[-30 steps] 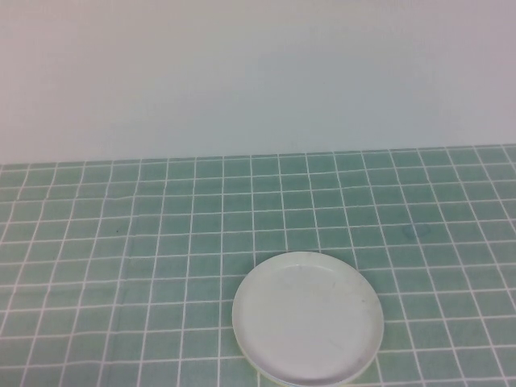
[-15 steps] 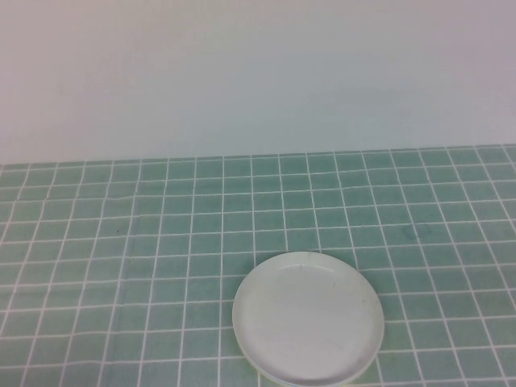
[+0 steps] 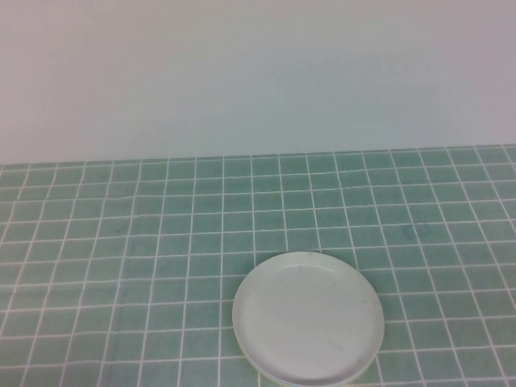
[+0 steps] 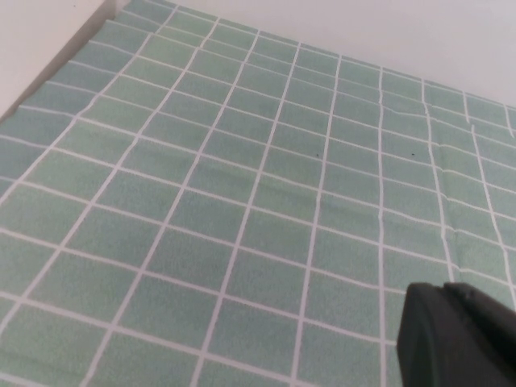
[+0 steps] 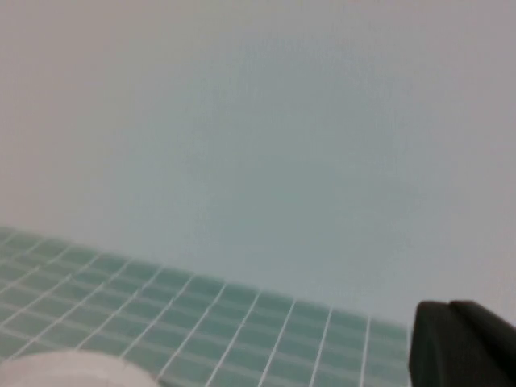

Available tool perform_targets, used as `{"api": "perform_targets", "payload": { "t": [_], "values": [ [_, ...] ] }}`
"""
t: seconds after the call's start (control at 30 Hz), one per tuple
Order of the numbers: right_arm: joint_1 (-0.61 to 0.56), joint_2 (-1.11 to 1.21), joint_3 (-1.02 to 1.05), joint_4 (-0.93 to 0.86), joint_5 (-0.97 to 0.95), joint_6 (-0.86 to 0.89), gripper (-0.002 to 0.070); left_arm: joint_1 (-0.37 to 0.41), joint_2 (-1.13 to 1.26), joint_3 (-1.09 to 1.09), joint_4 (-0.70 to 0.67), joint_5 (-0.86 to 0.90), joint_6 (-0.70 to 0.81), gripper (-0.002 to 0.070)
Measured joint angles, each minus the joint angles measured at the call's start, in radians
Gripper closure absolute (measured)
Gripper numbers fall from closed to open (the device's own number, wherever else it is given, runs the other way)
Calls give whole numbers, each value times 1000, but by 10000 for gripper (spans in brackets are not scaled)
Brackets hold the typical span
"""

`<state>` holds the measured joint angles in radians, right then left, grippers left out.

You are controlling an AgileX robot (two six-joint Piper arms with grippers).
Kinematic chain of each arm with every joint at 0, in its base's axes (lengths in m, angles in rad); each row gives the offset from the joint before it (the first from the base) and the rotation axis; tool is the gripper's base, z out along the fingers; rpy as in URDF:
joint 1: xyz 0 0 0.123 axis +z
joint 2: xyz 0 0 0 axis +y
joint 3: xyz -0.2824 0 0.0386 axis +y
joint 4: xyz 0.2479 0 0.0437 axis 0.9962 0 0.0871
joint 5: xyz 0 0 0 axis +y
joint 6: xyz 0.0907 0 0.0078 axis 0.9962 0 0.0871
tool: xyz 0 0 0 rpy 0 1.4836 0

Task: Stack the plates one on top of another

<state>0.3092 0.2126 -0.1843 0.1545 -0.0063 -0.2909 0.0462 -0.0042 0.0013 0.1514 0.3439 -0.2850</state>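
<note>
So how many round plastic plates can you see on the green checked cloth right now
1. A white round plastic plate lies near the front edge, slightly right of centre; a yellowish sliver under its rim hints at more beneath. Left gripper and right gripper hang above the cloth.

Green tablecloth [image 3: 121, 266] with white grid lines, covering the lower half of the high view; faint creases at left; plain pale wall [image 3: 258, 72] filling the upper half.

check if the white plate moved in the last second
No. The white plate sits on the same squares of the green grid cloth. Left gripper and right gripper show only in their wrist views.
</note>
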Motion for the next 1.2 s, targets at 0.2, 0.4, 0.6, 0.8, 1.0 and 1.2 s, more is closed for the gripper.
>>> {"api": "perform_targets", "payload": {
  "t": [0.2,0.4,0.6,0.8,1.0,1.2],
  "values": [
    [0,0,1,-239,306,402,678,0,0,0,0,0,0,676],
    [-35,-46,1,-413,379,461,678,0,0,0,0,0,0,676],
    [-172,-166,9,-431,474,501,678,0,0,0,0,0,0,676],
    [-295,-223,59,-440,526,505,678,0,0,0,0,3,0,676],
    [-359,-227,147,-466,510,505,678,0,0,0,0,4,0,676],
    [-376,-227,202,-489,422,505,678,0,0,0,0,2,0,676]
  ]
}}
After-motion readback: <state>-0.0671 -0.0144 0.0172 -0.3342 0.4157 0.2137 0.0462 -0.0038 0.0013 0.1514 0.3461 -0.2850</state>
